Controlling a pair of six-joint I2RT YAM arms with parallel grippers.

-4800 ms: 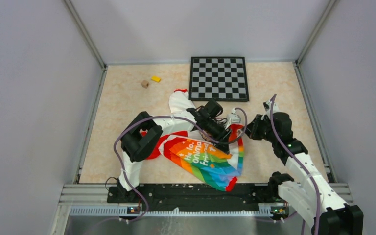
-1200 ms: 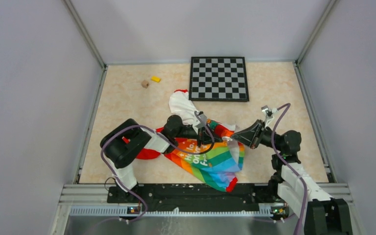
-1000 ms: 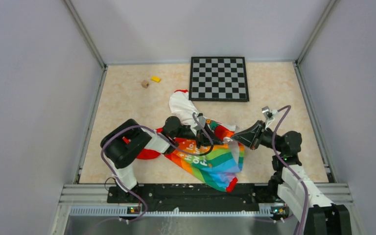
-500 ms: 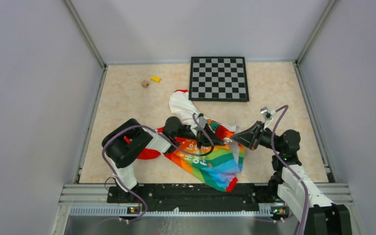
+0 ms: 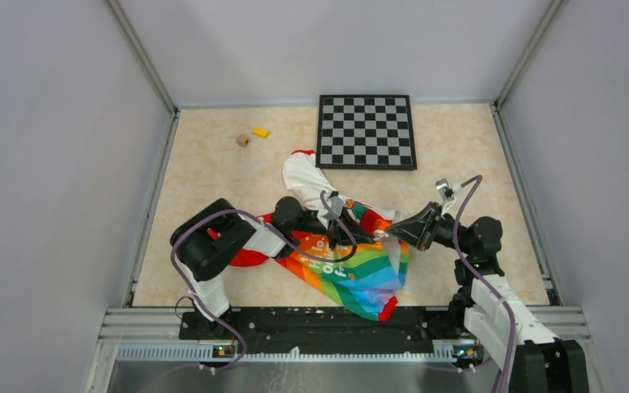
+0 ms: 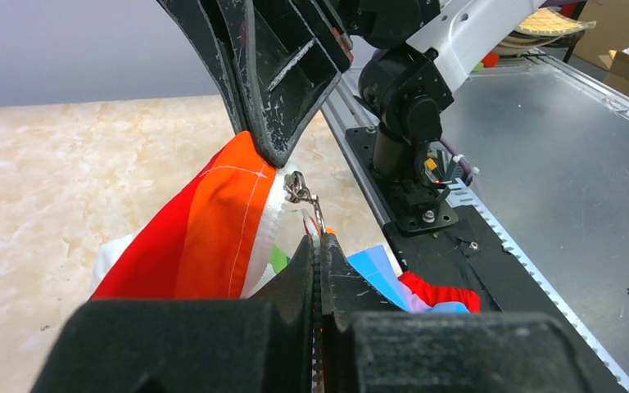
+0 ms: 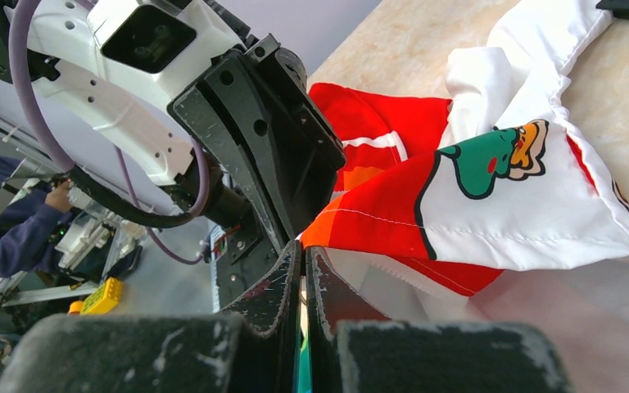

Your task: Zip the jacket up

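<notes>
1. Left wrist view: the left pincer is clenched on the zip pull.
2. Just beyond it, the right pincer is clamped on the jacket, at its orange edge beside the zip.
3. The jacket lies crumpled mid-worktop, rainbow hem nearest the arms, checkerboard well beyond.
4. I'd say the zipping stroke is in hand. Next, the left should draw the pull along the teeth while the right anchors the cloth.
</notes>
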